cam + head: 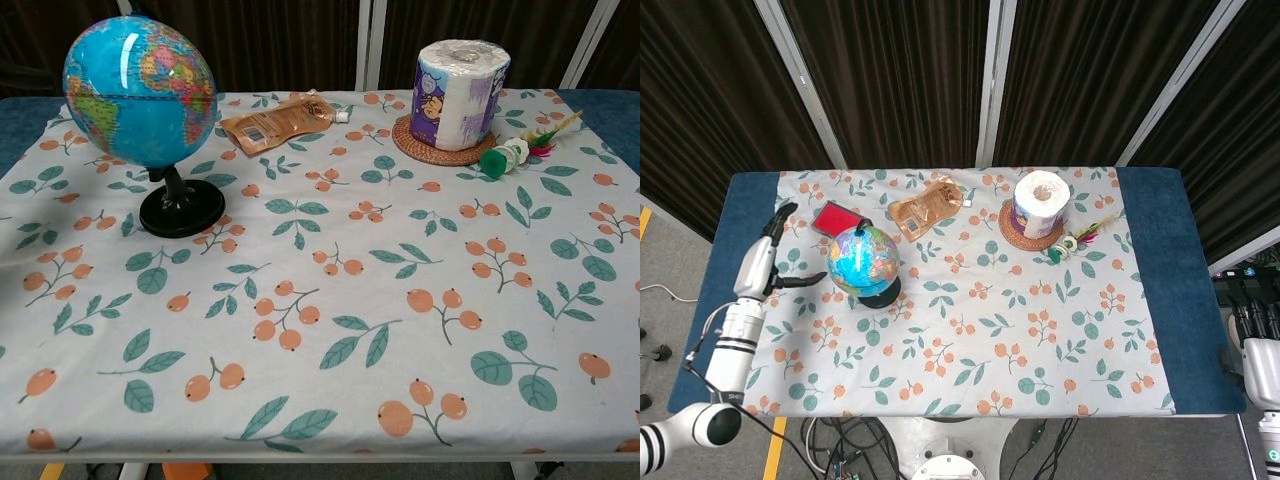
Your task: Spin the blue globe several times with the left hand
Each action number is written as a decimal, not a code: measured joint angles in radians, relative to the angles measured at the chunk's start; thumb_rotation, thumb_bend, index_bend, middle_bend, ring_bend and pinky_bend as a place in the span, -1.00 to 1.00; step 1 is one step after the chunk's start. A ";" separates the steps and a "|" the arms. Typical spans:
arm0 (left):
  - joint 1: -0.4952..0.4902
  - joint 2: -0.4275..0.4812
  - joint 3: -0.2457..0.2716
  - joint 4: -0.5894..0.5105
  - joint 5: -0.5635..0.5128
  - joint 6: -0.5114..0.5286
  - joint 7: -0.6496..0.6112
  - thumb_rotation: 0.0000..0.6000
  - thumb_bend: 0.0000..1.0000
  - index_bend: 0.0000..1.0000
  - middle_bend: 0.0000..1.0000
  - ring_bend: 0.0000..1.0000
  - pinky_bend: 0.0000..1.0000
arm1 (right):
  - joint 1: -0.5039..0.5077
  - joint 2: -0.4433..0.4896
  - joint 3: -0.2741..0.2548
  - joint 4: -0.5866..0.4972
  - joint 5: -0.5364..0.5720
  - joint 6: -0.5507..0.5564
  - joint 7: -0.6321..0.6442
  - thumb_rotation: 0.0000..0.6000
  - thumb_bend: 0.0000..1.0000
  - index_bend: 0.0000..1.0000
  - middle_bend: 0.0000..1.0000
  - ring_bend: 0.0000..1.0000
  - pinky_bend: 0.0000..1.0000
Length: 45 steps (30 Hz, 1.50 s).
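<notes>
Blue globe (pixel 864 261) upright on its black base (pixel 181 211), near the table's (pixel 1200 300) far left corner. Left hand (pixel 768 262) over the table's left side beside the globe, apart from it, fingers spread, holding nothing. Right hand (pixel 1262 366) past the right edge; grip seemingly unreadable.

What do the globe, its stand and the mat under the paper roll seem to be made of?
The blue globe looks like glossy plastic: a bright highlight streaks it. Its black stand also shines, likely plastic. The round mat under the toilet paper roll looks woven, perhaps rattan.
</notes>
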<state>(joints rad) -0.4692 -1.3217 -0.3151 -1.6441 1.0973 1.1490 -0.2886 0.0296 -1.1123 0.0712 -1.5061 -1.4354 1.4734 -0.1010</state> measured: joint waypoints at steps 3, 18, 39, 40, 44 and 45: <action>0.008 0.008 -0.010 0.009 -0.011 -0.001 -0.023 1.00 -1.00 -0.97 -1.00 -1.00 -1.00 | 0.000 0.000 0.000 -0.001 0.001 -0.001 -0.002 1.00 -0.30 -1.00 -1.00 -1.00 -1.00; 0.037 0.053 -0.004 -0.130 0.136 0.071 -0.057 1.00 -1.00 -0.97 -1.00 -1.00 -1.00 | 0.003 -0.003 -0.001 -0.001 0.003 -0.005 -0.002 1.00 -0.29 -1.00 -1.00 -1.00 -1.00; -0.044 -0.086 0.012 -0.163 0.091 0.080 0.196 1.00 -1.00 -0.97 -1.00 -1.00 -1.00 | 0.001 -0.020 -0.003 0.044 0.015 -0.020 0.044 1.00 -0.25 -1.00 -1.00 -1.00 -1.00; -0.045 -0.088 0.012 -0.163 0.088 0.081 0.201 1.00 -1.00 -0.97 -1.00 -1.00 -1.00 | 0.001 -0.021 -0.004 0.045 0.014 -0.020 0.045 1.00 -0.25 -1.00 -1.00 -1.00 -1.00; -0.049 -0.099 0.010 -0.155 0.071 0.081 0.215 1.00 -1.00 -0.97 -1.00 -1.00 -1.00 | 0.002 -0.023 -0.004 0.048 0.013 -0.022 0.047 1.00 -0.25 -1.00 -1.00 -1.00 -1.00; -0.050 -0.101 0.009 -0.152 0.064 0.080 0.218 1.00 -1.00 -0.97 -1.00 -1.00 -1.00 | 0.002 -0.024 -0.004 0.048 0.014 -0.022 0.047 1.00 -0.25 -1.00 -1.00 -1.00 -1.00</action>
<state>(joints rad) -0.5194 -1.4228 -0.3056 -1.7959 1.1610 1.2288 -0.0710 0.0318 -1.1359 0.0676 -1.4582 -1.4217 1.4512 -0.0543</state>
